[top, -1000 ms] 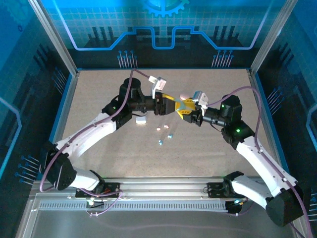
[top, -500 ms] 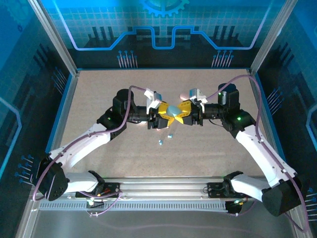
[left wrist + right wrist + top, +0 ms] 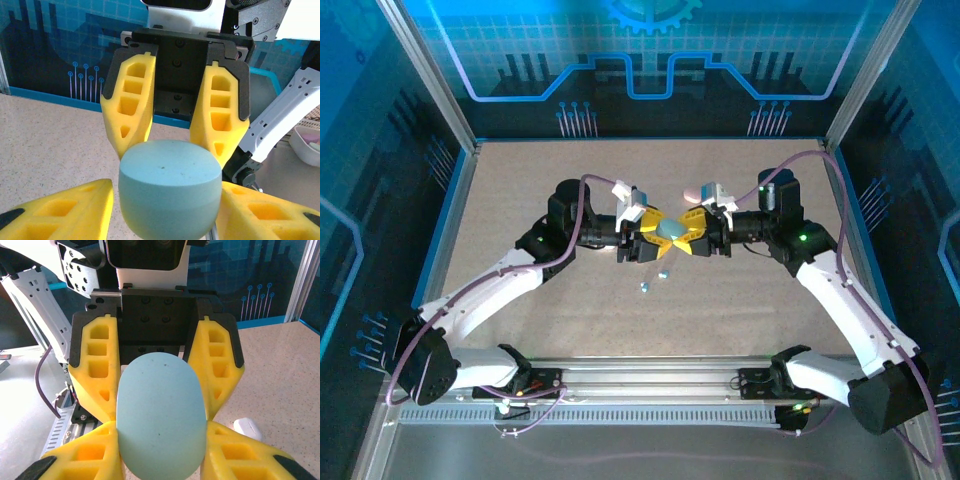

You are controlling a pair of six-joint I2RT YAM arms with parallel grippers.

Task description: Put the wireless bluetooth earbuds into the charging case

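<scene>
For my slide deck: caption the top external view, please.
Right gripper clasps one pale blue case between left gripper's part-open fingers; loose earbuds lie on the table.

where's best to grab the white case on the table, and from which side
Probably across its narrow middle, from straight above. The white case lies flat on the table as a low rounded pebble: its long sides are closest together, while the ends curve away from flat fingers.

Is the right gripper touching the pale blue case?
Touching. In the right wrist view, the right gripper has its yellow fingers pressed against both sides of the pale blue case.
</scene>
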